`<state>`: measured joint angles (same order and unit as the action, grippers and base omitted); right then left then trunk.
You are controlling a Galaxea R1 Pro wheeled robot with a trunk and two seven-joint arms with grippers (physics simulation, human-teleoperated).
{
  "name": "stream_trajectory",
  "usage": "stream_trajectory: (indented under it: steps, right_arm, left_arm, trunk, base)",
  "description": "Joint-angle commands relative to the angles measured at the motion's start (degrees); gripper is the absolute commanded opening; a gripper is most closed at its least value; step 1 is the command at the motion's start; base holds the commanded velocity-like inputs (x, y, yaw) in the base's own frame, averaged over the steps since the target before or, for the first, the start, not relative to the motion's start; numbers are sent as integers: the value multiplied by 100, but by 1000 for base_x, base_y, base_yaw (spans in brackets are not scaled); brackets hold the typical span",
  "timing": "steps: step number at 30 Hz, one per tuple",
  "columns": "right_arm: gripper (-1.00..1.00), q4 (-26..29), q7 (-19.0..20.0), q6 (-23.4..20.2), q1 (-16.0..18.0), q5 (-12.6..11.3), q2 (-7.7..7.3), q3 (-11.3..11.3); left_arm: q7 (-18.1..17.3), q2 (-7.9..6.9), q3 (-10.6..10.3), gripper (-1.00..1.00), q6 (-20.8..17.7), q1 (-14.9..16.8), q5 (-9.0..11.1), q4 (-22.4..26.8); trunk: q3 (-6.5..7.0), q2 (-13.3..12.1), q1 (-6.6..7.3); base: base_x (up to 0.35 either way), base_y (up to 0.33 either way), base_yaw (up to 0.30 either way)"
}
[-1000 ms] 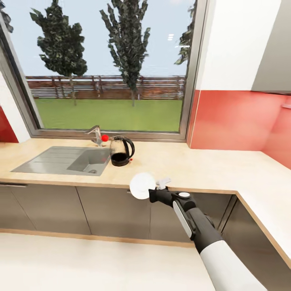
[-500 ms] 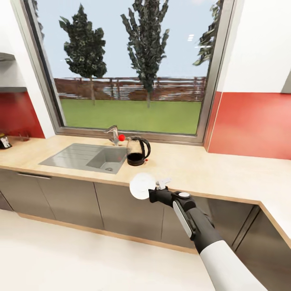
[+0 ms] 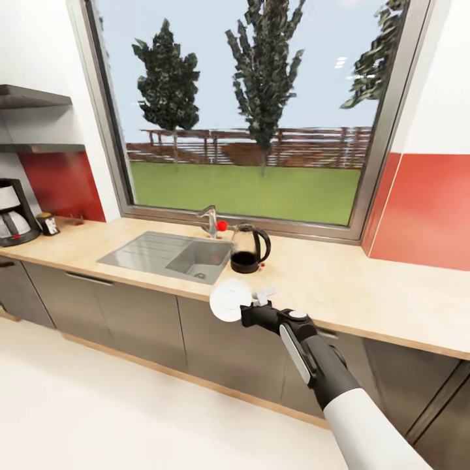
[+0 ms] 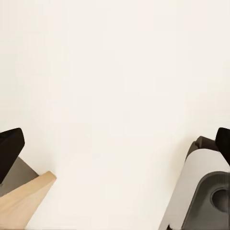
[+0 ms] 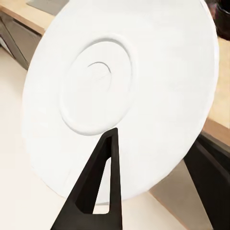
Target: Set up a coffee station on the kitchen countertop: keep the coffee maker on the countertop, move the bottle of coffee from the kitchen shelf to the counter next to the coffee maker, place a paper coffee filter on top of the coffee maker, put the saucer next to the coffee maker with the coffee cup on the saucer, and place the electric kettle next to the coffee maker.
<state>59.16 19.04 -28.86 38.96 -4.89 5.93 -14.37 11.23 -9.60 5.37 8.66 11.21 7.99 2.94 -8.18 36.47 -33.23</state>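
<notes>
The right gripper [image 3: 253, 302] pinches the saucer [image 3: 229, 299] by its rim, well right of the coffee maker [image 3: 13, 214]; light, stiff, slick and breakable, it suits this edge grip; left jaws spread wide.

The coffee maker [image 3: 13, 215] is cut off by the left edge of the head view, so only part of its body is seen. A small item [image 3: 47, 224] just beside it on the countertop [image 3: 339, 281] is too small to be identified. The fingers of the right hand [image 3: 251, 305] are largely hidden behind the saucer [image 3: 230, 299] in the head view. In the right wrist view the saucer [image 5: 124, 91] is cropped at the edges, and only one dark finger [image 5: 98, 191] is seen in front of it. In the left wrist view the left hand's fingertips [image 4: 9, 148] are cut off at both sides. The electric kettle [image 3: 249, 250] is partly blurred.
</notes>
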Motion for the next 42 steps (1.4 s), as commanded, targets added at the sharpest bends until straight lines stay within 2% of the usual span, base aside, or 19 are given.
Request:
stream_trajectory:
  steps: [1, 14, 42]
  right_arm:
    - [-100, 10, -7, -41, 4, -57, -2, 3]
    - [-100, -9, -13, -41, 4, -61, 5, -5]
    - [-100, -14, -15, -41, 2, -64, 5, -13]
  left_arm:
    - [-7, 10, 43, 100, 24, 9, 23, -4]
    - [-7, 19, 60, 100, 21, 9, 27, 13]
    - [11, 10, 70, 100, 21, 11, 27, 5]
  trunk:
    - [-4, 8, -2]
    - [71, 8, -2]
    - [231, 8, -2]
  base:
    - [29, 3, 227]
    - [262, 130, 227]
    - [264, 240, 227]
